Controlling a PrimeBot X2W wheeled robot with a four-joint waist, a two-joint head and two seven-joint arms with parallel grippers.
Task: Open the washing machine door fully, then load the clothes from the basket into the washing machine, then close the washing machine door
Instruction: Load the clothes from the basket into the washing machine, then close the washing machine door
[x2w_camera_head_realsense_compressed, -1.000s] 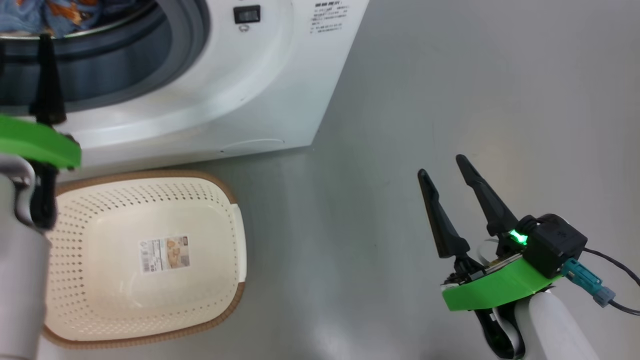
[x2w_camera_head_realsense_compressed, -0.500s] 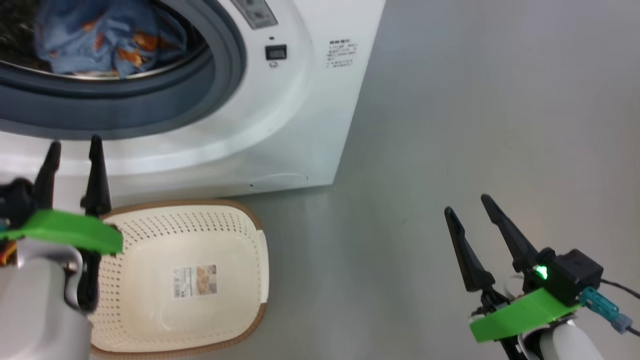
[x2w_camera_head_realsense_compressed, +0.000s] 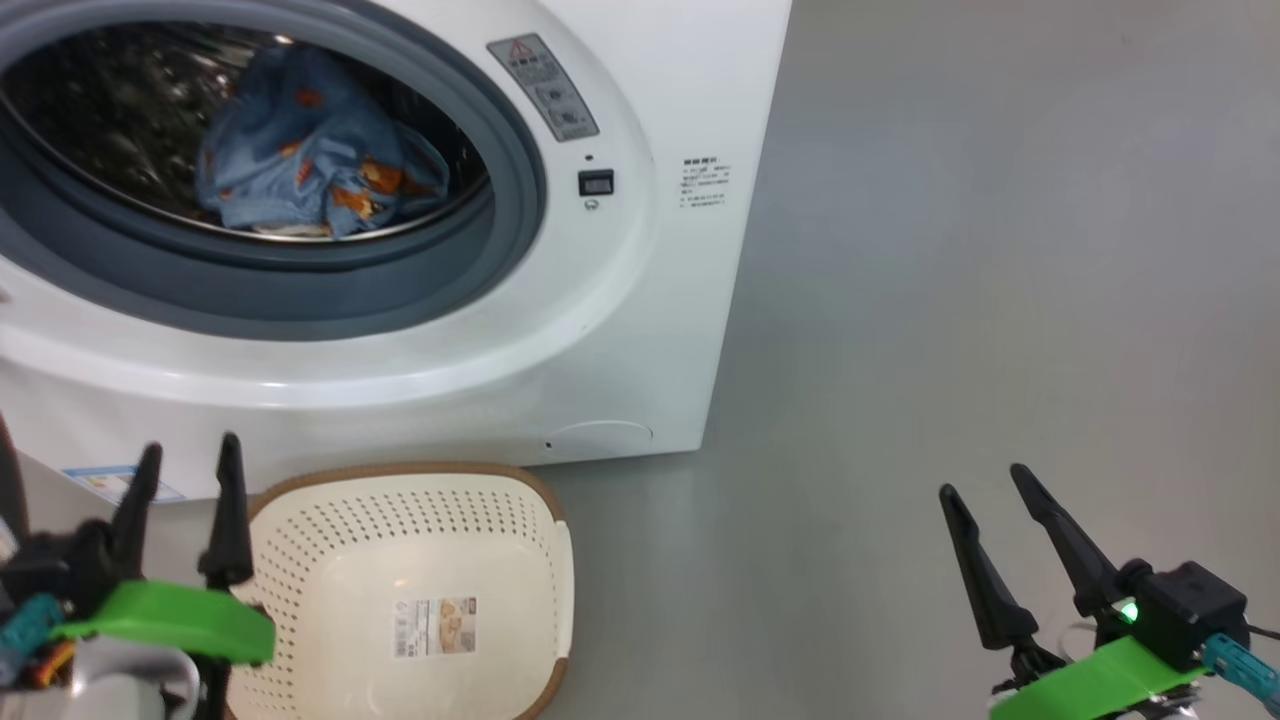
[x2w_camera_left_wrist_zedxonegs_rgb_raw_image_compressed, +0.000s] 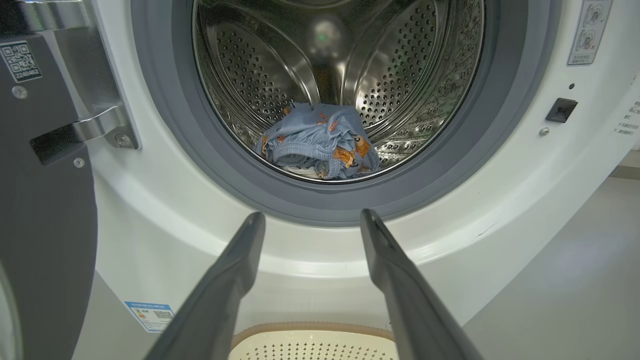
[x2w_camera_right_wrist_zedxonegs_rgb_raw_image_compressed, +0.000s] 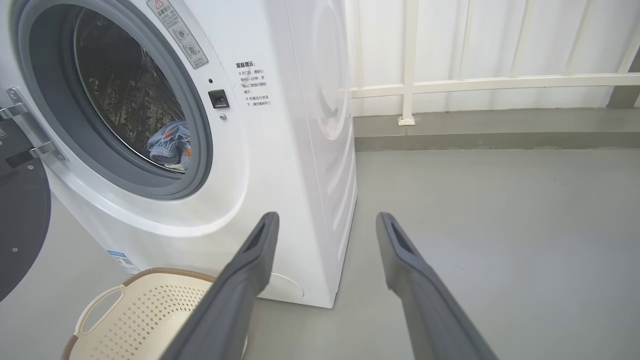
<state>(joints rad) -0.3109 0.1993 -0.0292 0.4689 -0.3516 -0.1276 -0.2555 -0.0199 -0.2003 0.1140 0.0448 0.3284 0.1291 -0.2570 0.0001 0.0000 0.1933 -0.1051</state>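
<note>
Left gripper (x2w_camera_head_realsense_compressed: 190, 450) spread wide and empty, just beside the basket (x2w_camera_head_realsense_compressed: 400, 520); right gripper (x2w_camera_head_realsense_compressed: 983, 482) likewise, over grey floor (x2w_camera_head_realsense_compressed: 900, 300). Clothes (x2w_camera_head_realsense_compressed: 310, 180) sit in the drum (x2w_camera_left_wrist_zedxonegs_rgb_raw_image_compressed: 400, 75); door (x2w_camera_left_wrist_zedxonegs_rgb_raw_image_compressed: 45, 225) stands open at left.

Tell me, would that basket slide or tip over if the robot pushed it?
Probably slide. The basket looks empty, thin and full of holes, so it is likely light. The floor looks smooth, so a low push should scoot it. It sits wide and low, so tipping seems unlikely.
</note>
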